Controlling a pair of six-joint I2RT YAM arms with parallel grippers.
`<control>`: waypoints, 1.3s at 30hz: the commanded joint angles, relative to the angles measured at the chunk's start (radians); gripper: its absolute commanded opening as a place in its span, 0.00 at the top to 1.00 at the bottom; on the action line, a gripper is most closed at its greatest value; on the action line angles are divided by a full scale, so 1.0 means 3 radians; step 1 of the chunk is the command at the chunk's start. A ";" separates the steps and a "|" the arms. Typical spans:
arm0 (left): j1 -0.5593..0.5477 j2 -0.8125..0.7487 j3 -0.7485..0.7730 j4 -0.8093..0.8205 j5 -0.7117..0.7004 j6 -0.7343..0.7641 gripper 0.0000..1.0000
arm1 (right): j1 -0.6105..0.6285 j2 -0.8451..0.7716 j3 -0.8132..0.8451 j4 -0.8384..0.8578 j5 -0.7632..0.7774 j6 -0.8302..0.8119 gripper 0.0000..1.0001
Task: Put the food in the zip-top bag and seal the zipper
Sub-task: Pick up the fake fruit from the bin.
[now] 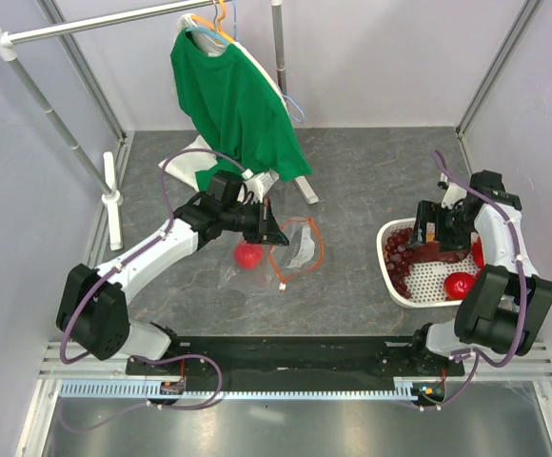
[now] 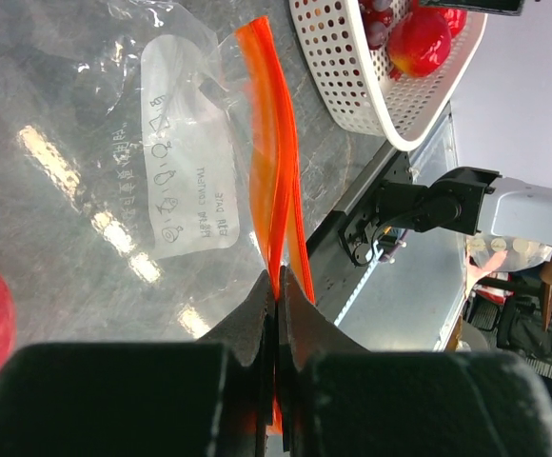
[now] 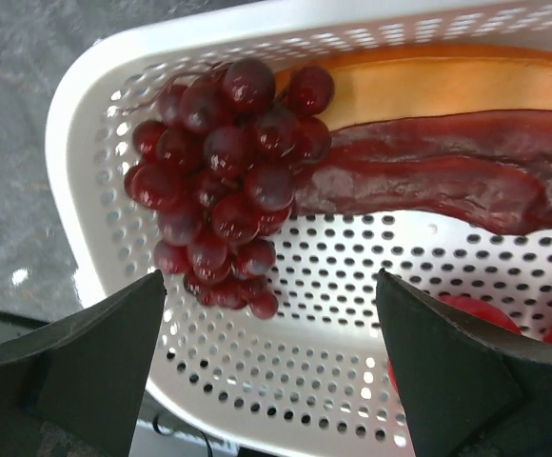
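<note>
I have the left arm reaching out over the middle of the table [image 1: 371, 171], and its left gripper [image 2: 276, 297] is clenched hard on the zipper [image 2: 274, 143]: in the left wrist view the two black fingers [image 2: 252, 328] meet with the orange-red strip squeezed between them. From there the strip runs away from the fingers along the edge of the zip-top bag [image 2: 67, 200], whose white label [image 2: 186, 167] faces up through the crinkled clear plastic. From above, the strip curves in a loop beside the fingers and the bag's mouth is held up off the table. One red round fruit [image 1: 248, 254] sits by the left fingers under the clear film, inside the bag as far as I can tell.

The rest of the food is on the right in a white perforated basket [image 1: 386, 262]. The right gripper [image 3: 268, 281] hangs just above it with its fingers spread wide and nothing between them. Below them I see the dark purple grape bunch [image 3: 224, 171] against the basket's left wall, a long dark red ridged piece [image 3: 447, 171] beside it, and another red fruit [image 1: 461, 284] at the near end.

A green shirt [image 1: 233, 100] hangs on a rail at the back
</note>
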 commanded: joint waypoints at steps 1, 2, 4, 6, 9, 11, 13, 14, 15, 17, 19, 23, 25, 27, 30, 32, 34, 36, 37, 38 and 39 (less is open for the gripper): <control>0.0022 0.0052 0.0120 0.0041 -0.0002 0.0092 0.98 | 0.0071 0.0041 -0.0214 0.0451 0.0067 0.0394 0.02; 0.0022 0.0052 0.0120 0.0041 -0.0002 0.0102 0.98 | 0.0091 0.0092 -0.0240 0.0501 0.0067 0.0404 0.02; 0.0022 0.0057 0.0115 0.0036 0.0003 0.0122 0.98 | 0.0143 0.0163 -0.0281 0.0533 0.0041 0.0430 0.02; 0.0022 0.0068 0.0115 0.0031 0.0008 0.0122 0.98 | 0.0199 0.0245 -0.0297 0.0589 0.0046 0.0450 0.02; 0.0022 0.0083 0.0115 0.0036 0.0013 0.0122 0.98 | 0.0275 0.0297 -0.0348 0.0706 0.0047 0.0497 0.02; 0.0022 0.0088 0.0120 0.0031 0.0013 0.0122 0.98 | 0.0311 0.0332 -0.0353 0.0742 0.0036 0.0512 0.02; 0.0022 0.0098 0.0125 0.0031 0.0013 0.0122 0.98 | 0.0347 0.0353 -0.0363 0.0763 -0.0005 0.0512 0.02; 0.0022 0.0098 0.0130 0.0036 0.0018 0.0127 0.98 | 0.0357 0.0378 -0.0368 0.0763 -0.0005 0.0512 0.02; 0.0022 0.0108 0.0130 0.0031 0.0018 0.0128 0.98 | 0.0378 0.0399 -0.0378 0.0773 -0.0005 0.0512 0.02; 0.0022 0.0119 0.0140 0.0031 0.0018 0.0128 0.98 | 0.0378 0.0460 -0.0378 0.0798 -0.0025 0.0522 0.02; 0.0022 0.0139 0.0140 0.0031 0.0028 0.0122 0.98 | 0.0378 0.0506 -0.0399 0.0839 -0.0127 0.0532 0.02; 0.0022 0.0134 0.0130 0.0031 0.0039 0.0128 0.98 | 0.0383 0.0639 -0.0419 0.0886 -0.0326 0.0563 0.05; 0.0022 0.0129 0.0130 0.0031 0.0033 0.0133 0.98 | 0.0383 0.0711 -0.0409 0.0860 -0.0393 0.0522 0.11; 0.0022 0.0124 0.0125 0.0031 0.0028 0.0138 0.98 | 0.0383 0.0711 -0.0399 0.0840 -0.0546 0.0446 0.18; 0.0022 0.0109 0.0115 0.0021 0.0023 0.0153 0.98 | 0.0378 0.0645 -0.0368 0.0763 -0.0664 0.0395 0.25; 0.0022 0.0103 0.0115 0.0010 0.0013 0.0163 0.98 | 0.0363 0.0558 -0.0353 0.0707 -0.0710 0.0379 0.33; 0.0022 0.0093 0.0115 0.0005 0.0008 0.0174 0.98 | 0.0337 0.0471 -0.0353 0.0681 -0.0787 0.0374 0.45; 0.0022 0.0098 0.0110 0.0000 0.0008 0.0174 0.98 | 0.0312 0.0440 -0.0333 0.0645 -0.0823 0.0364 0.50; 0.0022 0.0098 0.0109 0.0000 0.0013 0.0174 0.98 | 0.0296 0.0405 -0.0322 0.0605 -0.0868 0.0348 0.57; 0.0022 0.0098 0.0115 -0.0005 0.0013 0.0174 0.98 | 0.0281 0.0384 -0.0322 0.0594 -0.0884 0.0343 0.59; 0.0022 0.0103 0.0115 0.0000 0.0008 0.0174 0.98 | 0.0250 0.0363 -0.0312 0.0584 -0.0899 0.0343 0.59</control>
